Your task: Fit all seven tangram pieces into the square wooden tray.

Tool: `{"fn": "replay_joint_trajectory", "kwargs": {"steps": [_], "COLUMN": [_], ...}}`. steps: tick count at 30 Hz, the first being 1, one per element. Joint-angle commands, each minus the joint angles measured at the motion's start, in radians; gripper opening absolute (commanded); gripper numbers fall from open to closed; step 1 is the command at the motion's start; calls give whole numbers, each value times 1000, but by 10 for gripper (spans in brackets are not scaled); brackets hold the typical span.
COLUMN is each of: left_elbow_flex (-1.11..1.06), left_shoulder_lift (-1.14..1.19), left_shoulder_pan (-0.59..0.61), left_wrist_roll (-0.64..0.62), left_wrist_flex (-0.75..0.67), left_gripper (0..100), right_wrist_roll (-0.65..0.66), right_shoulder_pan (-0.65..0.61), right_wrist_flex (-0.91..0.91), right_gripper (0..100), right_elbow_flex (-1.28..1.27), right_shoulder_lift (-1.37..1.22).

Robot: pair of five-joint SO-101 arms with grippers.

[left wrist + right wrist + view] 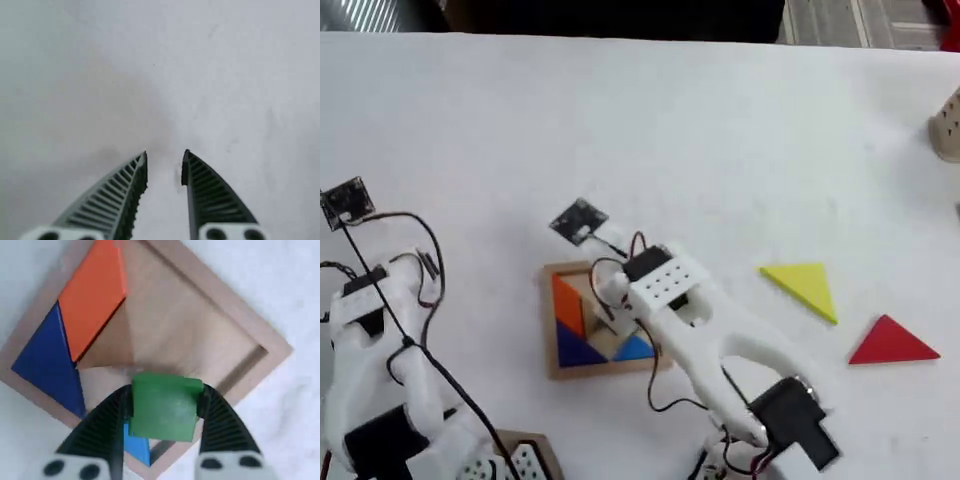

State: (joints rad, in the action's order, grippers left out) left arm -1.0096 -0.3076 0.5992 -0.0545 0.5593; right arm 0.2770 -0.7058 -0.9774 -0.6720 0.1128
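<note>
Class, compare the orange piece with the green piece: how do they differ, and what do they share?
The orange piece is a parallelogram; the green piece is square. The orange piece lies flat in the tray; the green piece is clamped in the right gripper over it. Both are flat, solid-coloured tangram pieces.

The square tray (220, 292) was bare pale wood, its floor smooth and matt with a faint grain. The orange piece (92, 295), dark blue triangle (47, 360) and light blue piece (137, 445) in it carried flat, opaque paint, as did the green piece (162, 407). Out on the right, the yellow triangle (805, 285) and red triangle (890, 343) looked equally matt. The right gripper (167, 390) and left gripper (165, 160) had dark, ribbed, dull plastic fingers (100, 430). The right arm's shell (710, 335) was white matt plastic. The table (225, 75) had a white, faintly mottled matt surface.
</note>
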Motion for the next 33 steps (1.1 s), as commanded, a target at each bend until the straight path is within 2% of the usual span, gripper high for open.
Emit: {"fn": "replay_joint_trajectory", "kwargs": {"steps": [1, 7, 10, 17, 25, 28, 31, 33], "left_elbow_flex": [37, 35, 35, 35, 35, 35, 35, 35], "left_shoulder_lift": [-18, -18, -18, -18, -18, -18, -18, -18], "left_shoulder_pan": [16, 15, 13, 12, 12, 12, 10, 10], "left_wrist_roll": [-14, -14, -14, -14, -14, -14, -14, -14], "left_wrist_flex": [-38, -40, -40, -38, -38, -38, -38, -38], "left_gripper": [134, 134, 134, 134, 134, 134, 134, 134], "right_wrist_roll": [60, 69, 69, 64, 60, 55, -28, -40], "right_shoulder_pan": [-4, -24, -33, -31, 53, 71, 65, 33], "right_wrist_flex": [35, 33, 30, 21, -81, -71, -8, 13], "right_gripper": [22, 198, 235, 235, 231, 162, 21, 29], "right_elbow_flex": [14, 15, 12, 18, 11, -15, -63, -89], "right_shoulder_lift": [2, -5, -4, 13, 248, 283, 274, 260]}}
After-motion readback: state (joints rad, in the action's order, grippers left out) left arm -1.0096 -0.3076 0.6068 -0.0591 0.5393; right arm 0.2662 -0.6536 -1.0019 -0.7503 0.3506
